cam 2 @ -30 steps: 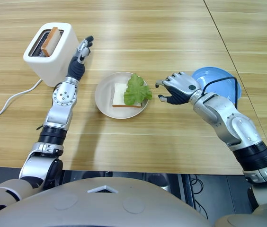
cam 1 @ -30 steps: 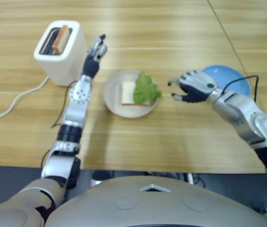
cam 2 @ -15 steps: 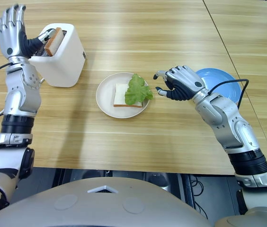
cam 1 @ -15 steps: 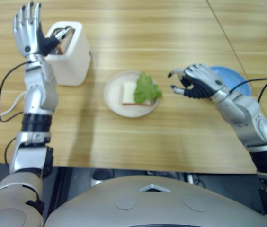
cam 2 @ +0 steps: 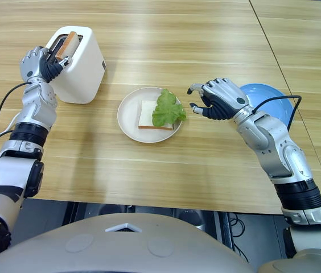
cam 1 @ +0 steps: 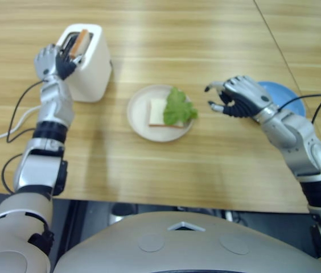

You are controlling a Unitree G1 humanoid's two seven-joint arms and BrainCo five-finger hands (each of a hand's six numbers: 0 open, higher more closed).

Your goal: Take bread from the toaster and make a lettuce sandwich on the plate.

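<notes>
Resting left hand (cam 2: 35,63) against upper left edge of toaster (cam 2: 83,71), knuckles turned toward the camera, right beside toast (cam 2: 67,44) poking up out of the slot. Touching toast or just short of it; cannot tell whether clamping on it or not. Stretching left arm up along the left side of table (cam 2: 177,34), toaster standing at far left.

Holding right hand (cam 2: 222,99) low over the table, palm down, fingers (cam 2: 206,88) curling together into a loose claw and gripping nothing. Hovering it between plate (cam 2: 127,122) and blue dish (cam 2: 268,91): just right of the plate and apart from it, wrist crossing in front of the dish's left edge. Noting thin black cable (cam 2: 300,108) looping from the right forearm across the dish.

Seeing plate sitting mid-table, right of toaster and not touching it. Seeing bread (cam 2: 145,115) lying flat on the plate. Seeing lettuce (cam 2: 166,108) lying over the bread's right part, reaching toward the plate's right rim, nearest to the right hand. Noting no second slice on top; sandwich not yet finished.
</notes>
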